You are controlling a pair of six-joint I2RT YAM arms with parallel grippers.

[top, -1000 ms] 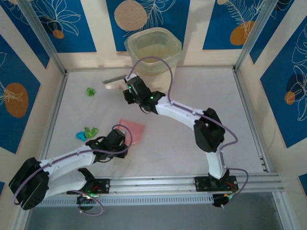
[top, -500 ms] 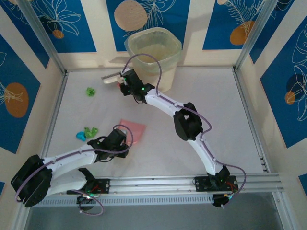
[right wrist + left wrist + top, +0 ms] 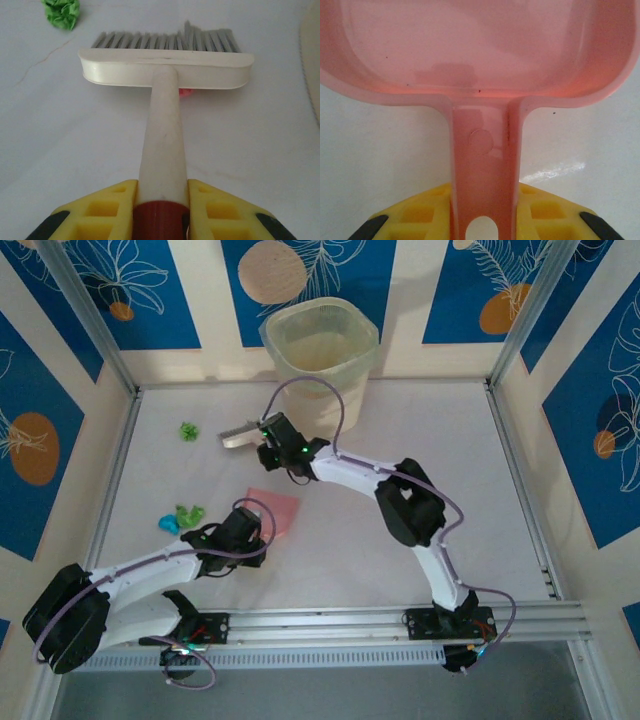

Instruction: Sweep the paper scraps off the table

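Note:
My right gripper is shut on the handle of a cream brush with grey bristles, whose head rests on the table left of the tub. One green paper scrap lies just beyond the bristles to the left. A small red scrap peeks out under the brush head. More green scraps and a cyan one lie at the left. My left gripper is shut on the handle of the pink dustpan, which lies flat.
A translucent cream tub stands at the back centre against the patterned wall, close to the right of the brush. Aluminium rails edge the table on all sides. Open surface stretches across the right half.
The right arm first carried the brush a little toward the back left, then drew it nearer and slightly right. The left arm and dustpan have not moved.

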